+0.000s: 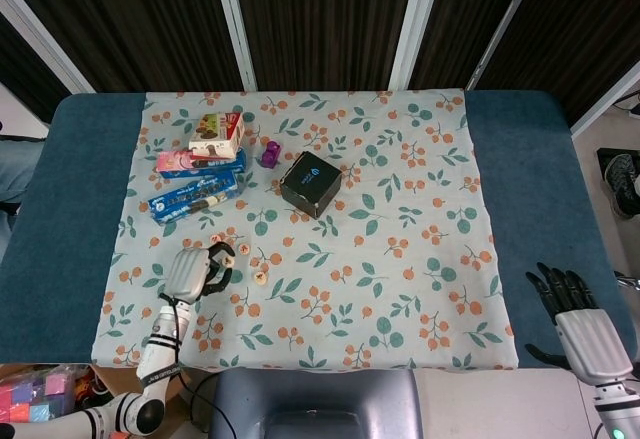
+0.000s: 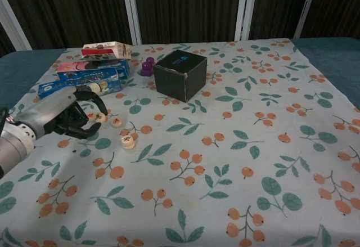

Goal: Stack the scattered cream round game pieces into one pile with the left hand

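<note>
Several cream round game pieces lie on the floral cloth (image 1: 400,289) at its left. One (image 1: 216,238) (image 2: 97,88) sits by the blue box. Another (image 1: 243,250) (image 2: 116,122) lies just right of my left hand, and a third (image 1: 260,278) (image 2: 129,140) lies nearer the front. My left hand (image 1: 195,271) (image 2: 56,117) moves just above the cloth with its fingers curled in, pinching a further piece (image 2: 101,116) (image 1: 228,259) at their tips. My right hand (image 1: 572,309) hangs off the table's right front corner, fingers spread and empty; the chest view does not show it.
A black cube box (image 1: 311,183) (image 2: 181,74) stands mid-cloth with a small purple object (image 1: 269,152) (image 2: 147,67) to its left. Stacked snack boxes, red-white (image 1: 218,134), pink (image 1: 200,162) and blue (image 1: 195,197) (image 2: 84,81), lie behind the left hand.
</note>
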You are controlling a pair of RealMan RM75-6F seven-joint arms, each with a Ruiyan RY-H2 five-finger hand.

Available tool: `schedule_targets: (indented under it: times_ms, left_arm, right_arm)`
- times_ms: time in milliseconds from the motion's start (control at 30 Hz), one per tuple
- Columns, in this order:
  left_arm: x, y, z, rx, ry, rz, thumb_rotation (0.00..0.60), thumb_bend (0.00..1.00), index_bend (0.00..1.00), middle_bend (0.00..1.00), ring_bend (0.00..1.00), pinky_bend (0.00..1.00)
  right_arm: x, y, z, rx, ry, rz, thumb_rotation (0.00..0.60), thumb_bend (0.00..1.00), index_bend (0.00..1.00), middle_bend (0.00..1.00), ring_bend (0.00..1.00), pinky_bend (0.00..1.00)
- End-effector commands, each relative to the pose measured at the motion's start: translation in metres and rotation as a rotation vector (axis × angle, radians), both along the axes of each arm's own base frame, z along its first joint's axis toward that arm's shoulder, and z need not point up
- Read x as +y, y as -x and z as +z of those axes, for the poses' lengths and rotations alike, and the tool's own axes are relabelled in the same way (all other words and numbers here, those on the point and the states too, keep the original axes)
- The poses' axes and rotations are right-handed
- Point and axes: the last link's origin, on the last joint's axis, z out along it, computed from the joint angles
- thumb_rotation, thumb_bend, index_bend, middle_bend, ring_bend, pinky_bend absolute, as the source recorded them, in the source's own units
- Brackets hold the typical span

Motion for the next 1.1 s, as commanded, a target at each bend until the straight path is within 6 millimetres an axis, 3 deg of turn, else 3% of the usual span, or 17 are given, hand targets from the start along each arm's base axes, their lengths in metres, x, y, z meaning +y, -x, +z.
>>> schedule_targets:
  times_ms: [33, 500, 1100]
  left_arm:
    - [-0.005, -0.017, -0.007, 0.002, 0.013, -0.041, 0.600, 0.45, 0.49, 1.00, 1.00, 1.00]
    - [-0.013, -0.026, -0.029, 0.032, 0.057, -0.049, 0.600, 0.45, 0.48, 1.00, 1.00, 1.00]
    - [-0.013, -0.022, -0.037, 0.053, 0.069, -0.045, 0.600, 0.45, 0.47, 1.00, 1.00, 1.00]
  right_arm:
    - [0.000, 0.000, 0.000, 0.000, -0.006, 0.005, 0.600, 0.17, 0.00, 0.00, 0.00, 0.00]
    - [0.001, 0.000, 0.003, -0.010, -0.004, 0.013, 0.600, 0.17, 0.00, 0.00, 0.00, 0.00]
    - [0.001, 0.000, 0.003, -0.008, -0.005, 0.011, 0.600, 0.17, 0.00, 0.00, 0.00, 0.00]
